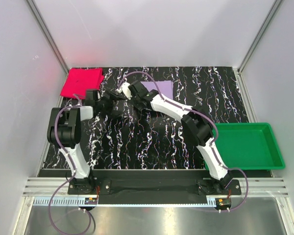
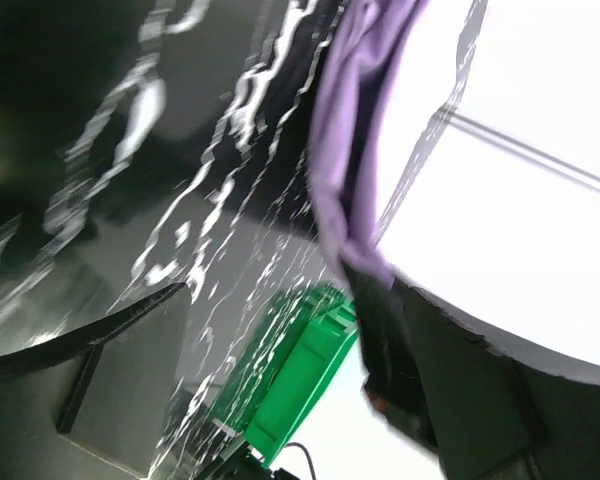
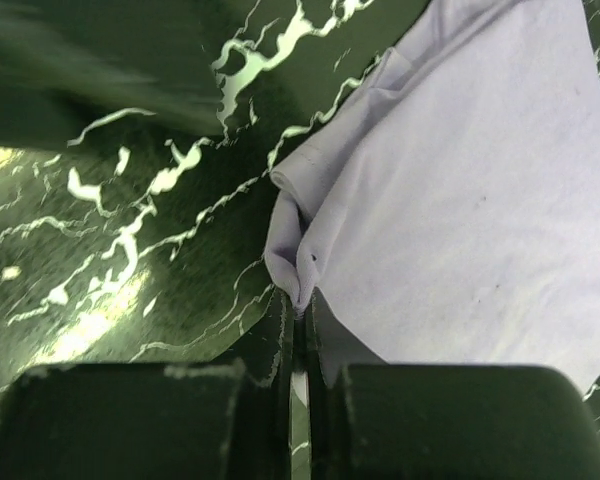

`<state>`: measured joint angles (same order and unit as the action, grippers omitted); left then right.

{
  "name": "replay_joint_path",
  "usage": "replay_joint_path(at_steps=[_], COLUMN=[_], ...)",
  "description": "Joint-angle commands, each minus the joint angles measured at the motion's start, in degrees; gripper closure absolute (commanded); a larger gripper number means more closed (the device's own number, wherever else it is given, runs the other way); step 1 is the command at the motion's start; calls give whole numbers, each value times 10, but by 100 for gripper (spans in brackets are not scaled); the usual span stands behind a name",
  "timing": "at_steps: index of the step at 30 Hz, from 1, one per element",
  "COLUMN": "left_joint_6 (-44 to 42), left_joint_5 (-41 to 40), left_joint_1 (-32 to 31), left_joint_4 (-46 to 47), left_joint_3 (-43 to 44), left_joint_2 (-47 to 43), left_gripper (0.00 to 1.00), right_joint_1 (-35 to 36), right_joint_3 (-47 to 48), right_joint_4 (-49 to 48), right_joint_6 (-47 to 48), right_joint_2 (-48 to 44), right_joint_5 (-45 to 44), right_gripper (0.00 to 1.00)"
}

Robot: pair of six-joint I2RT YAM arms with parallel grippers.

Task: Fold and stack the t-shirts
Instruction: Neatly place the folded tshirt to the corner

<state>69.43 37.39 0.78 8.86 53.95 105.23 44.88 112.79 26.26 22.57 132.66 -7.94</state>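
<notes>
Folding isn't done yet, nor is stacking: my right hand [image 3: 298, 305] pinches a corner of the pale lavender cloth t-shirt [image 1: 159, 89], far across the black marbled table [image 1: 152, 142]. My left hand [image 1: 108, 103] is spread wide. The folded pink-red cloth t-shirt [image 1: 82, 82] lies apart, far-left corner.

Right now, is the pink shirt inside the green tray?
No, the pink shirt lies at the far left corner, away from the green tray.

Folded shirt [image 1: 82, 82] far-left, other shirt [image 1: 159, 89] far-centre, tray [image 1: 247, 145] near-right.
</notes>
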Motion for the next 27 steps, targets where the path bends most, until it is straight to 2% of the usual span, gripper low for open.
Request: replay_joint_path(at_steps=[1, 6, 8, 11, 15, 19, 22, 27], left_joint_6=[46, 68, 69, 44, 56, 45, 62, 63], left_joint_5=[5, 4, 8, -15, -26, -35, -54, -56], left_joint_1=[-30, -50, -56, -63, -79, -99, -106, -110], left_joint_4=[80, 116, 98, 52, 56, -2, 9, -20], left_joint_3=[52, 111, 139, 157, 164, 182, 161, 196], left_joint_2=[51, 127, 153, 159, 180, 186, 183, 208], left_gripper=[5, 3, 2, 2, 3, 3, 4, 5], right_joint_1=[-3, -8, -10, -13, -18, -23, -28, -28], right_joint_3=[-16, -26, -28, -27, -33, -43, -34, -40], right_joint_4=[-18, -19, -19, -19, -24, -31, -26, -30], right_joint_6=[-21, -34, -41, -47, -54, -60, -64, -68], right_joint_2=[-58, -65, -68, -72, -82, -93, -94, -99], right_joint_5=[22, 35, 37, 45, 49, 55, 65, 75], right_gripper=[100, 100, 100, 100, 100, 100, 100, 100])
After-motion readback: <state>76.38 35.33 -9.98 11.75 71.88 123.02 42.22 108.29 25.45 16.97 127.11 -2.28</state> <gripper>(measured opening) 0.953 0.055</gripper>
